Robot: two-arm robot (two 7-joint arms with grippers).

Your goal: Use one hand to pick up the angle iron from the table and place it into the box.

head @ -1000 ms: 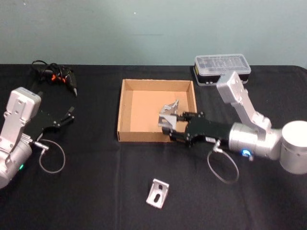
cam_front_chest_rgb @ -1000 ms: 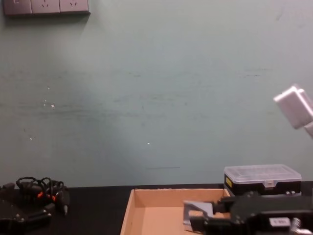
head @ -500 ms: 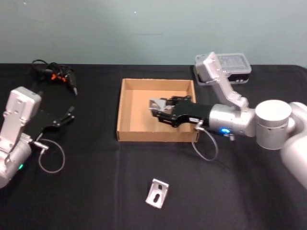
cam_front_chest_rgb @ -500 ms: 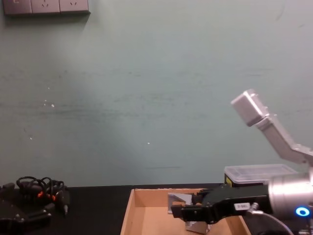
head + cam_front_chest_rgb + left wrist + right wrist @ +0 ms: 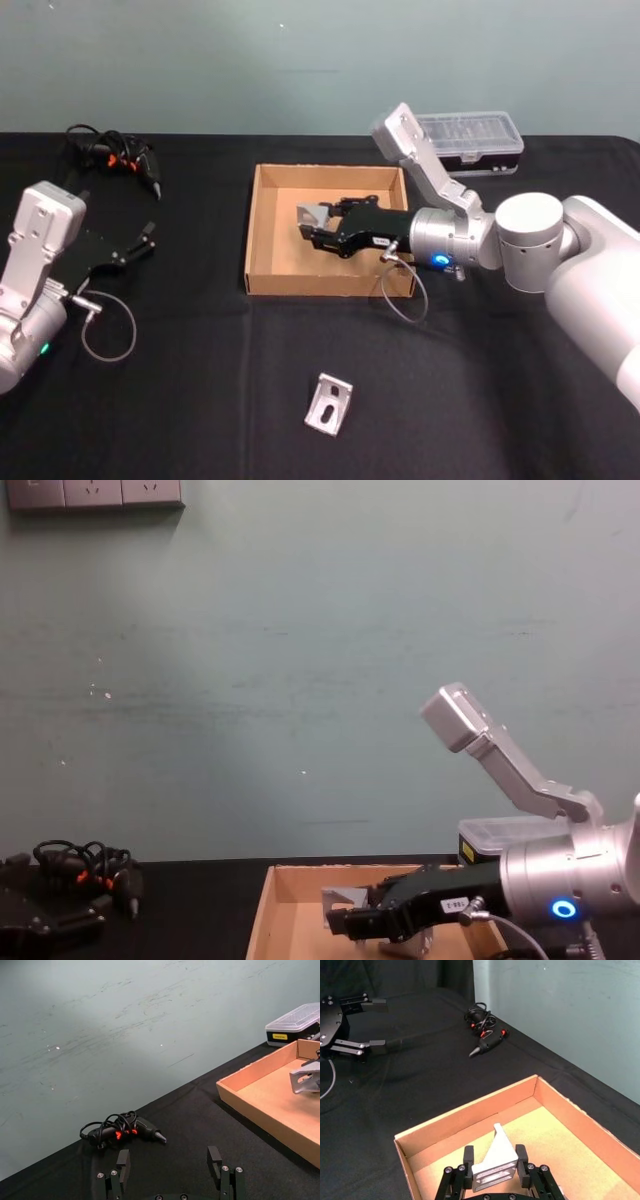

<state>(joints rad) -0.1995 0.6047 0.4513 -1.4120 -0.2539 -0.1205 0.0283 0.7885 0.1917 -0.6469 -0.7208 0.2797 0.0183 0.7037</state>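
Right pincer (image 5: 315, 222) stays clamped on the angle iron (image 5: 311, 213), now above the middle of the box (image 5: 320, 283). Half a second ago it sat nearer the box's right side, and a second ago at its lower right corner. Left pincer (image 5: 147, 240) remains at frame left, fingers spread, empty. Second angle iron (image 5: 328, 403) lies unmoved on the worktop (image 5: 200, 400), lower centre.

The angle iron (image 5: 310, 214) is pale silver-grey against the plain tan box (image 5: 300, 283). Around it the right gripper (image 5: 311, 229) is black (white label, blue light on the silver arm (image 5: 465, 235) behind). The table (image 5: 180, 400) is matt black.
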